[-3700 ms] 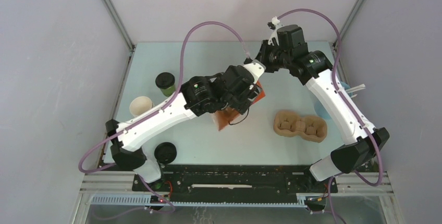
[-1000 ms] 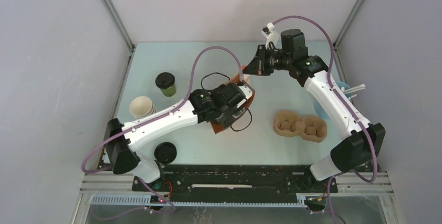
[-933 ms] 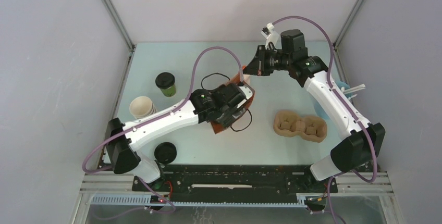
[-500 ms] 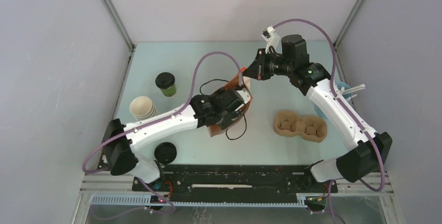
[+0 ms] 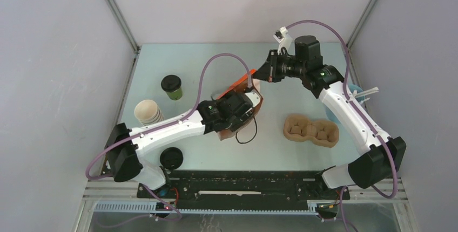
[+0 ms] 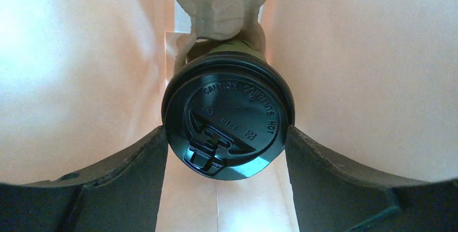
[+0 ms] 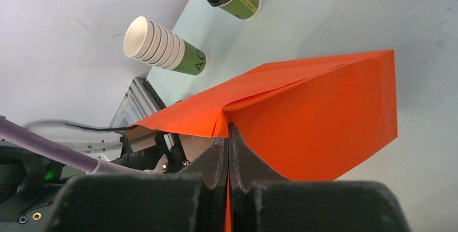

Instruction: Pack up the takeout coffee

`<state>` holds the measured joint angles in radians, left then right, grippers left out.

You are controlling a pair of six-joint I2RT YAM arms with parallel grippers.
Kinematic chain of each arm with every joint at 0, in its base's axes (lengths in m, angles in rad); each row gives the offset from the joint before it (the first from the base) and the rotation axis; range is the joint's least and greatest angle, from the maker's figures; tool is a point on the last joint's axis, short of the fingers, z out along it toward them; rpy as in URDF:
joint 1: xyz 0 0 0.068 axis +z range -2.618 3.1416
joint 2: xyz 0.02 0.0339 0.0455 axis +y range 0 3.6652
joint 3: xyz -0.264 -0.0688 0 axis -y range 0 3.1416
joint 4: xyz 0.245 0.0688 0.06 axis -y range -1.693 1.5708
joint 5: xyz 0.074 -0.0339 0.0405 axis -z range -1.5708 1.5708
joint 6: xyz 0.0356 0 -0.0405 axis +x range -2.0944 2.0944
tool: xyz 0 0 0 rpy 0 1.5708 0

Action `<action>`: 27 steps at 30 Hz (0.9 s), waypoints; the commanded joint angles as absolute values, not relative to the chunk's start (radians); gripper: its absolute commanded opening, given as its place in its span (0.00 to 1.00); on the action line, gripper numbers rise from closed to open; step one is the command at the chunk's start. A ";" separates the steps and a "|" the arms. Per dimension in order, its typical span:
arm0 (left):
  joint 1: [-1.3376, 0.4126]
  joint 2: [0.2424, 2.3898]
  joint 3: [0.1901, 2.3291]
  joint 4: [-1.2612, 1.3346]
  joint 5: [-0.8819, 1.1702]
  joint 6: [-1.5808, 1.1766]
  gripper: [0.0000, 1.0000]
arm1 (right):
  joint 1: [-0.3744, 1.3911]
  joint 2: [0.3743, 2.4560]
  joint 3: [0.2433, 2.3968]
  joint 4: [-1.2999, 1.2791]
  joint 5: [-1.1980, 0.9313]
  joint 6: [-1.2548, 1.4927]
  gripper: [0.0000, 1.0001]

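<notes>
The left gripper [image 6: 226,135] clasps a takeout coffee [image 6: 227,121] just under its black lid. Both are deep inside the orange bag [image 6: 81,70], which lies near the middle of the tabletop [image 5: 302,81]; whether the cup is set down yet I cannot tell. At the near left corner lies a loose lid [image 5: 171,158], and toward the right edge a pulp carrier [image 5: 311,130]. Farther along the left edge lies the lidless cup stack [image 5: 147,111], and beyond it stands a second takeout coffee [image 5: 172,87], unpacked. Farthest, the right gripper [image 7: 229,135] is pinched tight on the bag's edge. I judge one cup nearly packed; releasing it and fetching the second are left.
</notes>
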<state>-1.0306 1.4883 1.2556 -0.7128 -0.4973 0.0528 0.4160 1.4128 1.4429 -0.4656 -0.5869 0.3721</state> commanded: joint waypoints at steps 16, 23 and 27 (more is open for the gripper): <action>-1.057 1.391 1.081 -0.463 -0.621 0.147 0.45 | 0.411 1.382 1.382 -0.409 -0.694 0.478 0.00; -1.057 1.395 1.036 -0.404 -0.620 0.151 0.44 | 0.406 1.379 1.383 -0.386 -0.706 0.494 0.00; -1.057 1.436 1.031 -0.403 -0.708 0.167 0.41 | 0.394 1.377 1.382 -0.388 -0.709 0.498 0.00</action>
<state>-1.0584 1.3983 1.0580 -0.4423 -0.6384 0.1425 0.4046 1.4124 1.3823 -0.4221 -0.6609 0.4622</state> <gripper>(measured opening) 0.774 0.006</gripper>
